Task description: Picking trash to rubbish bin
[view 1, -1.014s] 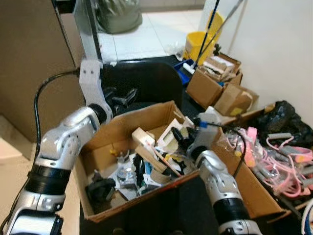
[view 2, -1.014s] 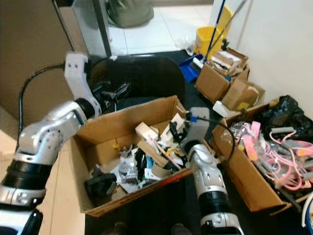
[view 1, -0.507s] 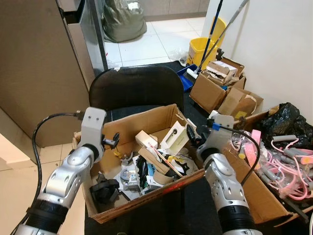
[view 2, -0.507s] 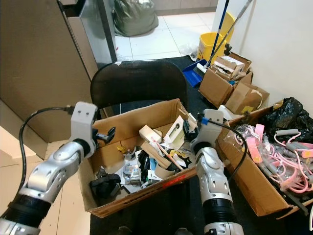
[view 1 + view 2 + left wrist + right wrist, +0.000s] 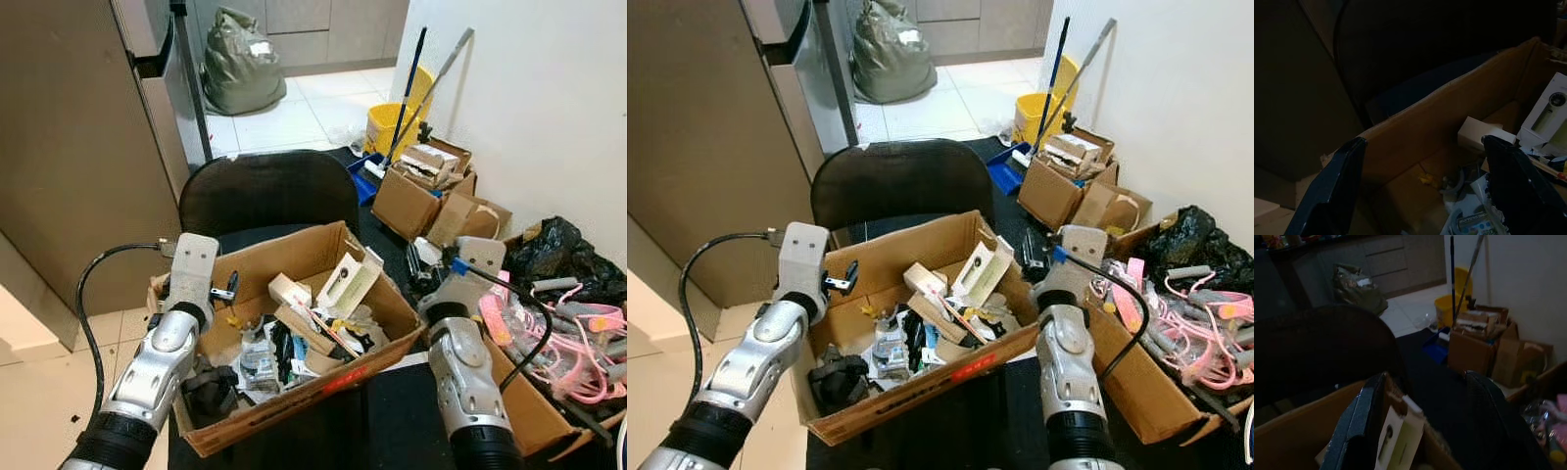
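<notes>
Trash fills the cardboard box [image 5: 294,257] between my 2 grippers in the left eye view. Left wrist view: my left gripper [image 5: 1422,183] is spread wide, empty, over the box's wall. Right wrist view: my right gripper [image 5: 1425,426] is parted, empty, above a white carton [image 5: 1396,443].

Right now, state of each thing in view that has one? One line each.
left hand: open, empty, at the left wall of the box
right hand: open, empty, at the right end of the box
cardboard box: open, full of mixed trash, resting on the chair
chair: upright, box on its seat
green bag: filled, on the tiled floor
yellow bucket: upright, broom and dustpan handles in front of it
</notes>
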Tool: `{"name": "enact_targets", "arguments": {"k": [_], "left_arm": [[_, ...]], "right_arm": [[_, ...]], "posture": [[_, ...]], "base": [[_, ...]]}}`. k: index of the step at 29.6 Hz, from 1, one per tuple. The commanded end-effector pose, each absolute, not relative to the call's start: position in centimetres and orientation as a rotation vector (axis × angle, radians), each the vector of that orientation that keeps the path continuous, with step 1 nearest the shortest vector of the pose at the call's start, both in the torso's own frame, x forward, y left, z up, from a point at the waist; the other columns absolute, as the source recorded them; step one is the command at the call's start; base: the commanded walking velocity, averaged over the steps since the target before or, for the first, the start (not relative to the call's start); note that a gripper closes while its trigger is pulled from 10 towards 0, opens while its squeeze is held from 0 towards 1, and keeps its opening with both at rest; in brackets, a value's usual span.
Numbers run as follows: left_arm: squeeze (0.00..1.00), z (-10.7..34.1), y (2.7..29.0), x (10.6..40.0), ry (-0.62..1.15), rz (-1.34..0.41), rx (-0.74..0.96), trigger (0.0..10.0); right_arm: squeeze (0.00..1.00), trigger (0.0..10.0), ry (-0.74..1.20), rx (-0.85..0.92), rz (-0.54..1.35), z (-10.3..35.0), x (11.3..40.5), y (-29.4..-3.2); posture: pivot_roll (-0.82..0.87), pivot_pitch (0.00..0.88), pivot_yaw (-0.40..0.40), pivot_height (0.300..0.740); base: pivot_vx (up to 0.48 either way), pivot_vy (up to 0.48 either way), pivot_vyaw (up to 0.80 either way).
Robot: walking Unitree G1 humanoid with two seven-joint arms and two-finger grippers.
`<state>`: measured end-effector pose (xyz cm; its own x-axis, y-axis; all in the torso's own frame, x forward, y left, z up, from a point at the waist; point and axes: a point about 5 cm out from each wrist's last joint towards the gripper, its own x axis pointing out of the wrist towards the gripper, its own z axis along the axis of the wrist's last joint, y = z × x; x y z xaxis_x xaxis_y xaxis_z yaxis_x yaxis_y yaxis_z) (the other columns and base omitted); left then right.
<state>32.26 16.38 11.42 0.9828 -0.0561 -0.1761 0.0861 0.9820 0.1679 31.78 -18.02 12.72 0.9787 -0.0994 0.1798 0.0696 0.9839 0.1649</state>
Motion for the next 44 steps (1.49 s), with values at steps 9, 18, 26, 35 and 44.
{"name": "enact_targets", "arguments": {"k": [9, 18, 26, 35, 44], "left_arm": [[0.00, 10.1, 15.8, 31.3, 0.187, -0.101, 0.180, 10.0], [0.00, 9.9, 15.1, 31.4, 0.176, -0.117, 0.178, 10.0], [0.00, 10.1, 15.2, 31.9, 0.187, -0.092, 0.183, 10.0], [0.00, 10.2, 16.0, 31.8, 0.180, -0.067, 0.183, 10.0], [0.00, 10.2, 15.9, 31.8, 0.176, -0.053, 0.186, 10.0]], "right_arm": [[0.00, 10.0, -0.114, 0.131, -0.038, 10.3, 30.0, -17.8], [0.00, 10.0, -0.038, 0.159, -0.072, 8.6, 29.0, -18.2], [0.00, 10.0, -0.025, 0.169, -0.069, 8.3, 28.9, -17.7], [0.00, 10.0, -0.006, 0.172, -0.054, 8.1, 29.5, -17.1], [0.00, 10.0, 0.016, 0.169, -0.064, 7.7, 29.4, -17.3]], "posture": [[-0.04, 0.091, 0.012, 0.740], [-0.06, 0.081, 0.013, 0.740], [-0.06, 0.071, 0.005, 0.740], [-0.04, 0.055, -0.002, 0.740], [-0.05, 0.057, -0.009, 0.740]], "base": [[0.000, 0.000, 0.00], [0.000, 0.000, 0.00], [0.000, 0.000, 0.00], [0.000, 0.000, -0.16], [0.000, 0.000, -0.80]]}}
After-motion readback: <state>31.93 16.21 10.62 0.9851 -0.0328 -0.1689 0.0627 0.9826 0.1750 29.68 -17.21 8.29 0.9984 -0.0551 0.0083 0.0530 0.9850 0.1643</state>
